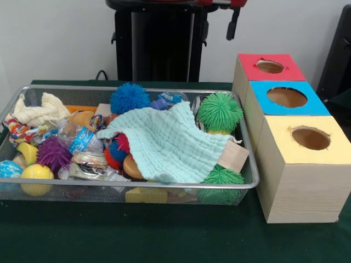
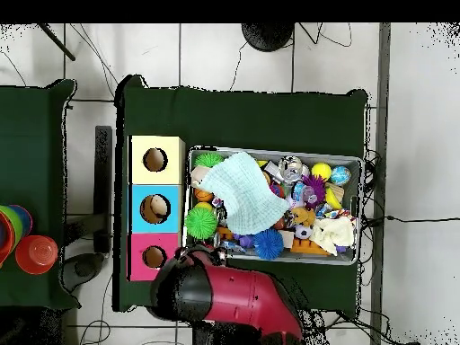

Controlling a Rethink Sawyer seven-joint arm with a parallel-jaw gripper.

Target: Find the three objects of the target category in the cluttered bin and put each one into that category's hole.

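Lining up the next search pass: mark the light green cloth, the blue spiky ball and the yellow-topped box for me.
light green cloth (image 1: 167, 145), front view, middle of the fabric.
blue spiky ball (image 1: 129, 98), front view, centre of the ball.
yellow-topped box (image 1: 285, 148), front view, bare top beside the hole.

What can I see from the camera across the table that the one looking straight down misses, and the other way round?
Only the front view shows the sides of things: the wire wall of the bin, the pale wooden sides of the boxes, and a dark gripper tip at the top edge.

Only the overhead view shows the robot's red arm, the tiled floor and stacked coloured cups on a second table.

Both show the green cloth over the toys, the spiky balls, and the red, blue and yellow holes.
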